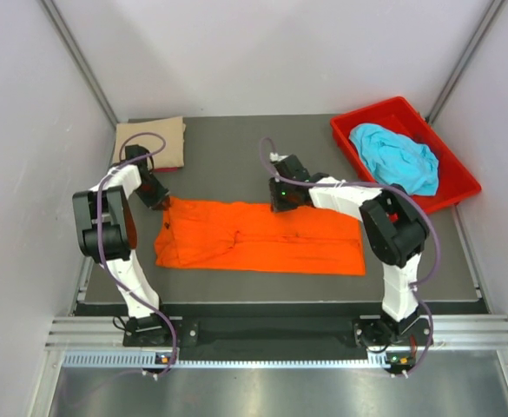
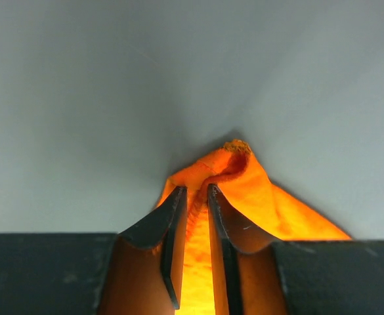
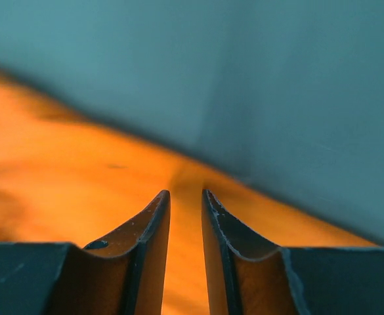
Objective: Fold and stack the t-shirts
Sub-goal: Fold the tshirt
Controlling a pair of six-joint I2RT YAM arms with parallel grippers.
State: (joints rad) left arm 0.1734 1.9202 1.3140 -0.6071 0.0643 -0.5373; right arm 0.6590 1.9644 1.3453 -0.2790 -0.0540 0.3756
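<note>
The orange t-shirt lies spread as a long rectangle across the middle of the dark mat. My left gripper is at the shirt's far left corner. In the left wrist view the gripper is shut on a raised peak of the orange cloth. My right gripper is at the shirt's far edge near the middle. In the right wrist view it is partly open, holding nothing, above the orange cloth. The tan t-shirt lies folded at the far left corner. The turquoise t-shirt lies crumpled in the bin.
A red plastic bin stands at the far right of the mat. White walls close in the cell on the left, back and right. The arm bases sit on the rail at the near edge.
</note>
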